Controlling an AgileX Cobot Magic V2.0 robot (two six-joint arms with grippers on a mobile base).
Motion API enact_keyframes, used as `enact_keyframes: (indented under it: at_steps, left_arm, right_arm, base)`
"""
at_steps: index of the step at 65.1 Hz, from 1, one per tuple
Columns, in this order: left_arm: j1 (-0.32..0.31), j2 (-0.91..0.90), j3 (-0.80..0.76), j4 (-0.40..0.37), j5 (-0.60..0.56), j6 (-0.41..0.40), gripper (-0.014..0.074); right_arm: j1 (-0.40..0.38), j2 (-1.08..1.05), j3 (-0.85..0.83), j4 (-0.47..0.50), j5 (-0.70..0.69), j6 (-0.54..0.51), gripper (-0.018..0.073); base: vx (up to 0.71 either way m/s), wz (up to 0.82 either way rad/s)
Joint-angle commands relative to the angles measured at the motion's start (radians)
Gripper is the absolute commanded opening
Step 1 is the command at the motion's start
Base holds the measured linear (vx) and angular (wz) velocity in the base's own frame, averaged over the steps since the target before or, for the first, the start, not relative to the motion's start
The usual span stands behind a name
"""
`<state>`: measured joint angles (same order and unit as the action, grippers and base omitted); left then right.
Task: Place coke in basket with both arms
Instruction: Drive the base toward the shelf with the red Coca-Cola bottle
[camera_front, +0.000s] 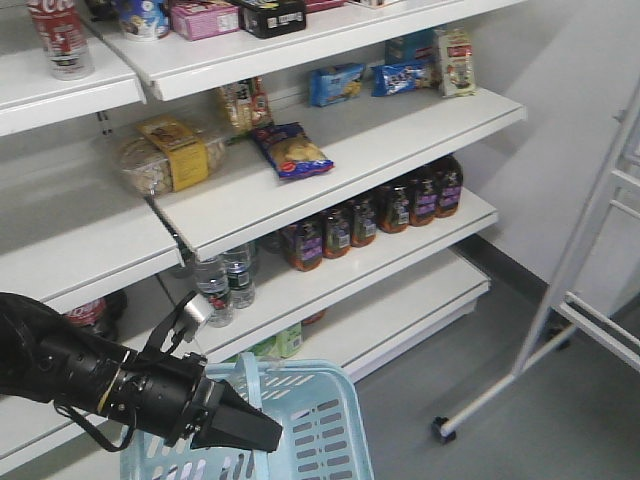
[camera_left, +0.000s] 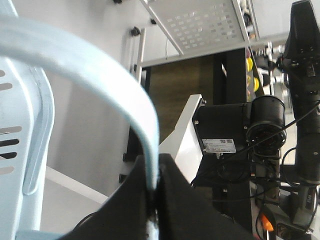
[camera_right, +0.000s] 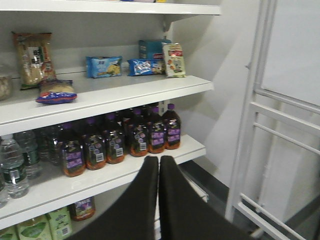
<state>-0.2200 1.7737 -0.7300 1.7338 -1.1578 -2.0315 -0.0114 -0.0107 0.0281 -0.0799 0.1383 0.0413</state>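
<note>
The coke (camera_front: 60, 38), with a red label and a clear lower part, stands on the top shelf at the far left. The light blue basket (camera_front: 320, 430) hangs at the bottom centre in front of the shelves. My left gripper (camera_front: 262, 432) is shut on the basket's swing handle (camera_front: 246, 380). In the left wrist view that pale blue handle (camera_left: 100, 75) arches down into the pinched left gripper (camera_left: 157, 172). My right gripper (camera_right: 158, 161) is shut with nothing in it and points at the shelf of dark bottles. It does not show in the front view.
A row of dark purple-label bottles (camera_front: 370, 215) and some water bottles (camera_front: 225, 280) fill the lower shelf. Snack bags (camera_front: 292, 150) lie on the shelf above. A white wheeled metal frame (camera_front: 590, 300) stands at the right on the grey floor.
</note>
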Motion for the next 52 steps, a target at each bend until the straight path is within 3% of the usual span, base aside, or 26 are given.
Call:
enact_keyframes:
  at_steps: [1, 52]
  left_arm:
    - [-0.003, -0.046, -0.016, -0.060, -0.221, 0.008, -0.0006]
    - [-0.003, -0.046, -0.016, -0.060, -0.222, 0.008, -0.0006]
  right_arm:
    - [0.002, -0.018, 0.011, -0.007, -0.075, -0.005, -0.0009]
    - [0.002, -0.018, 0.011, -0.007, -0.075, -0.005, -0.0009]
  base:
    - [0.13, 0.50]
    - [0.11, 0.57]
